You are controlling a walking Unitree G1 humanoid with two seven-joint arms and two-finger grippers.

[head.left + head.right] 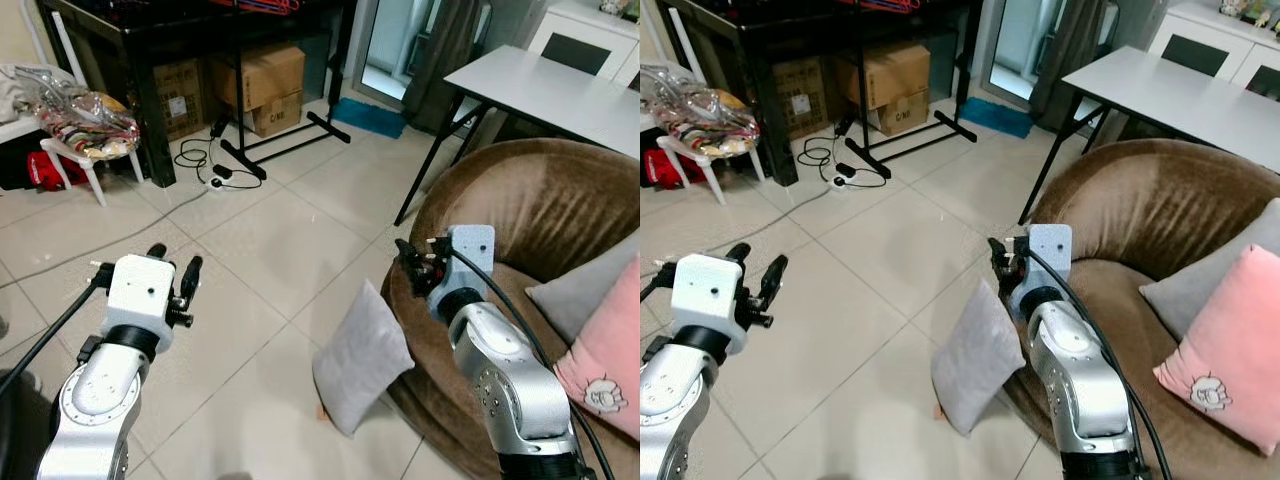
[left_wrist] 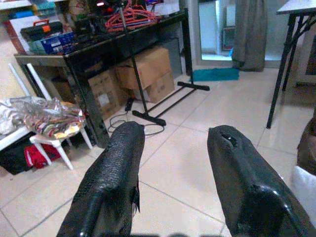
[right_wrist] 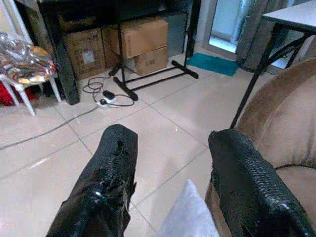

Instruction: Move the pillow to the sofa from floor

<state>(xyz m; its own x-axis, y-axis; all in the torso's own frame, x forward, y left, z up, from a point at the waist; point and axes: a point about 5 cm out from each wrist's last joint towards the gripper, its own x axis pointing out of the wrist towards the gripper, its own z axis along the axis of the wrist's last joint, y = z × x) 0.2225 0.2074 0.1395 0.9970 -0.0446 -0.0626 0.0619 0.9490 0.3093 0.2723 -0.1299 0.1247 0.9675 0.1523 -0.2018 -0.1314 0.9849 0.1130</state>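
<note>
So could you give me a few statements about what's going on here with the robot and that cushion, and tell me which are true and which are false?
1. The grey pillow stands on the floor, leaning against the brown sofa. True.
2. The right hand grips the grey pillow. False: it hovers above it, fingers open, holding nothing.
3. A pink pillow lies on the sofa. True.
4. The left hand is shut on a cable. False: it is open and empty, over the floor tiles.
5. Cardboard boxes sit under the black table. True.
</note>
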